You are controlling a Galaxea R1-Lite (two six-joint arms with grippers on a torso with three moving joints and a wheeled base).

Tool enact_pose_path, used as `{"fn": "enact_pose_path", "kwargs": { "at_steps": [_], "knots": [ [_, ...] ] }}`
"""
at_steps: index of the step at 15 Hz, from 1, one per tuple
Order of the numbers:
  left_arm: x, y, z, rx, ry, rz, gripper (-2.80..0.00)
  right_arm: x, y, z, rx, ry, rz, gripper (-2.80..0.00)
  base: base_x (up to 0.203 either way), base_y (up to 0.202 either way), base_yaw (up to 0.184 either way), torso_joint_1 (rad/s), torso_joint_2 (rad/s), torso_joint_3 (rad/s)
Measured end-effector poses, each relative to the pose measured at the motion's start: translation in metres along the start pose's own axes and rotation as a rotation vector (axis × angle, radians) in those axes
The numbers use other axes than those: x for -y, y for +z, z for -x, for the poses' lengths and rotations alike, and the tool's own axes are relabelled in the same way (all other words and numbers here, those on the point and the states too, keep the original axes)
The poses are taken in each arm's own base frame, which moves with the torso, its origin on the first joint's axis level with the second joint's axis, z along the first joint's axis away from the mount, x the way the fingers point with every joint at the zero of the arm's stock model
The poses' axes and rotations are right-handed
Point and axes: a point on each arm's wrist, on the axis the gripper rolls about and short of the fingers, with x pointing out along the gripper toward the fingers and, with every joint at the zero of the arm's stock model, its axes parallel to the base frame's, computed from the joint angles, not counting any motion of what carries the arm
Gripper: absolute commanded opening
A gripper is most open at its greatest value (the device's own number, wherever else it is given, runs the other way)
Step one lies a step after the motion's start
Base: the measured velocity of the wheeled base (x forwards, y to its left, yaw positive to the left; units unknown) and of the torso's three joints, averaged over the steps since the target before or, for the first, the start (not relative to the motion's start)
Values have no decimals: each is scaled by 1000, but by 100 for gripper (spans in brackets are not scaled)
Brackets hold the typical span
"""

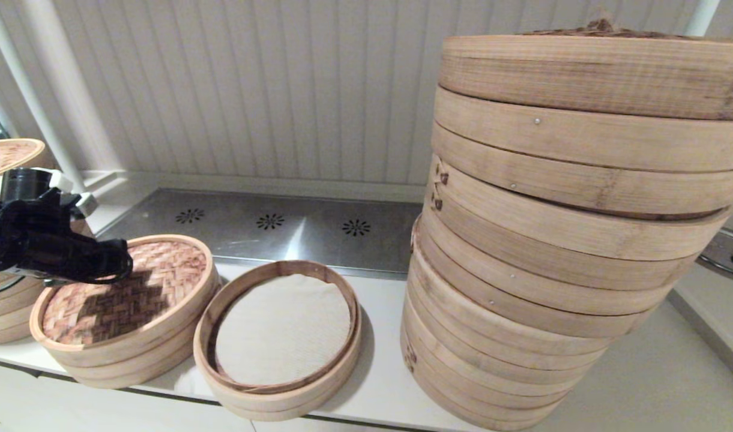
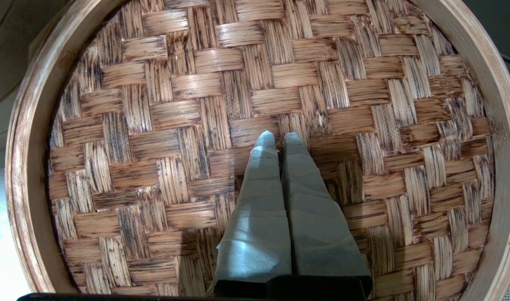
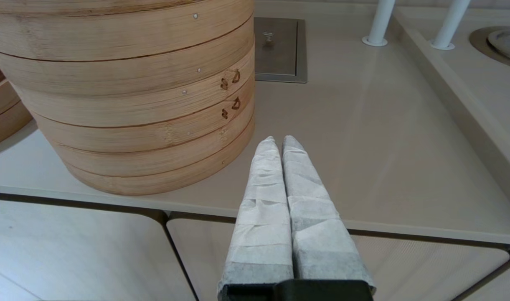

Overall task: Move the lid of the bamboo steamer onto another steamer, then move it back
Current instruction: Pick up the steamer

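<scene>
The bamboo steamer lid (image 1: 123, 294), brown herringbone weave in a pale rim, rests on the left small steamer (image 1: 120, 366) near the counter's front. My left gripper (image 1: 120, 270) hangs over its middle. In the left wrist view the lid (image 2: 175, 104) fills the picture and the gripper (image 2: 280, 140) is shut with its tips down at the weave's centre. The tiny loop is hidden there between the tips. Another steamer (image 1: 276, 405), open with a white liner, stands just right of it. My right gripper (image 3: 278, 142) is shut and empty, parked past the counter's front edge.
A huge stack of steamers (image 1: 552, 240) fills the right half of the counter, close to the open basket. A medium stack (image 1: 3, 312) with a woven lid (image 1: 6, 153) stands at the far left. A perforated steel panel (image 1: 270, 225) lies behind.
</scene>
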Motion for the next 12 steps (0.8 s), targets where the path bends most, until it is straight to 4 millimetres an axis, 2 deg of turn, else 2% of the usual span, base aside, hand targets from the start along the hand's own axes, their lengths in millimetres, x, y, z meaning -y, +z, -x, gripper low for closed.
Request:
{"fn": "enact_pose_path", "kwargs": {
  "at_steps": [4, 8, 12],
  "knots": [
    [0, 1, -1, 17, -2, 6, -280, 0, 0, 0, 0, 0, 0, -280, 0, 0, 0, 0, 0, 0],
    [1, 10, 7, 79, -10, 51, -280, 0, 0, 0, 0, 0, -1, -280, 0, 0, 0, 0, 0, 0],
    [3, 7, 11, 78, -14, 52, -280, 0, 0, 0, 0, 0, 0, -280, 0, 0, 0, 0, 0, 0]
  ]
}}
